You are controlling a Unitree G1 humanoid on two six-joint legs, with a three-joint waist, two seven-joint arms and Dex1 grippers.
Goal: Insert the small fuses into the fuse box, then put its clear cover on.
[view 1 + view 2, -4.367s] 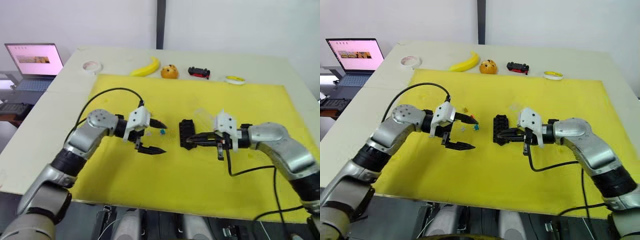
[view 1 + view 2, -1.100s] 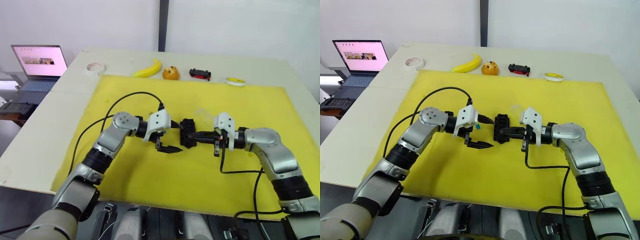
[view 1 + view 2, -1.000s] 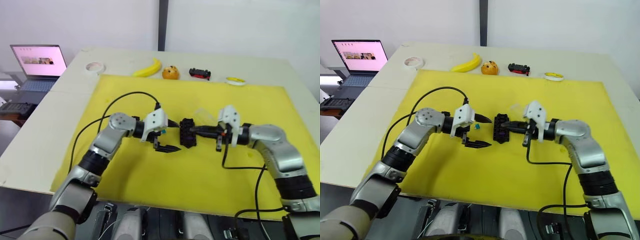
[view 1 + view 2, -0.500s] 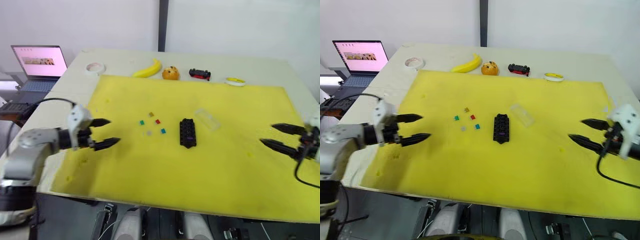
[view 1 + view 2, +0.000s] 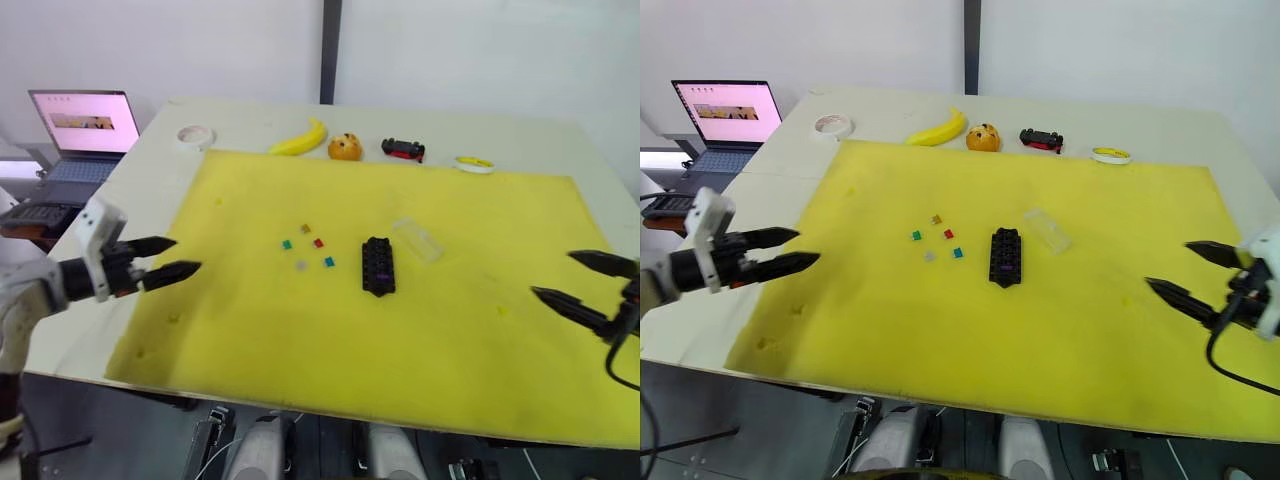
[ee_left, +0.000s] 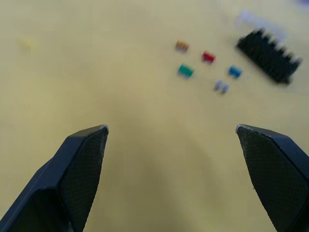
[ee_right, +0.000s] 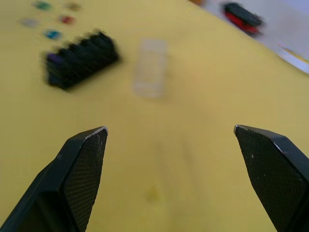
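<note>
The black fuse box (image 5: 378, 265) lies in the middle of the yellow mat (image 5: 450, 340), with a purple fuse in a slot at its near end. Several small fuses lie loose to its left: green (image 5: 287, 243), orange (image 5: 305, 229), red (image 5: 318, 242), grey (image 5: 301, 265) and teal (image 5: 328, 262). The clear cover (image 5: 418, 240) rests just right of the box, further back. My left gripper (image 5: 187, 254) hovers open and empty over the mat's left edge. Near the mat's right edge, my right gripper (image 5: 552, 273) stands open and empty too.
Along the table's back lie a tape roll (image 5: 193, 135), a banana (image 5: 298, 138), a muffin, a black-and-red toy car (image 5: 402, 150) and a yellow ring (image 5: 472, 162). A laptop (image 5: 82, 125) stands open off the table's left side.
Both arms have drawn back from the fuse box to the mat's opposite sides. My right gripper, shut a second ago, has opened. The purple fuse now sits in the box.
</note>
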